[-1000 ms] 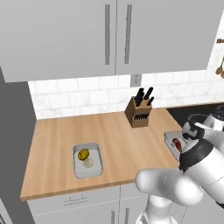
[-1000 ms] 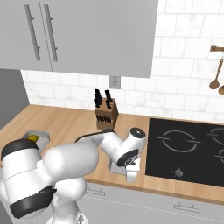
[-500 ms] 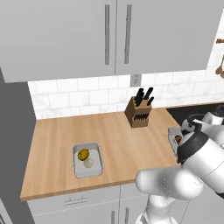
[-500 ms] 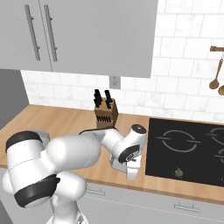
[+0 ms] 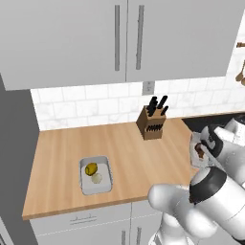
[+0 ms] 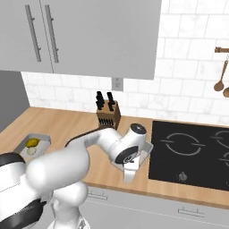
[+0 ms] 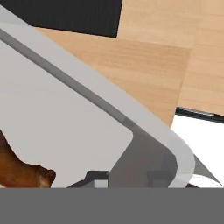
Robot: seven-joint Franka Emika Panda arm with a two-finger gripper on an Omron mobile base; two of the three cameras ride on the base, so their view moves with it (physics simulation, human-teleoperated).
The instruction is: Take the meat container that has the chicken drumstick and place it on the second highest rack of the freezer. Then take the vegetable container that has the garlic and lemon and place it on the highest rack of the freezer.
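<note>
A knife block (image 5: pixel 153 123) stands on the wooden counter (image 5: pixel 62 143) beside the black cooktop (image 6: pixel 192 154).

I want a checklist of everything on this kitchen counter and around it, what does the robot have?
Surface: wooden counter, with a black cooktop set in at its right end.
Job's things: meat container by the cooktop, holding the chicken drumstick; vegetable container farther left, holding the lemon and garlic. Dark grey tall unit at the counter's left end.
Clutter: knife block near the wall.
Grippers: gripper low at the meat container's rim, fingers either side of it; a firm grip cannot be told.
Cables: nothing seen.
Surroundings: grey wall cabinets, white tiled wall, hanging wooden spoons.
</note>
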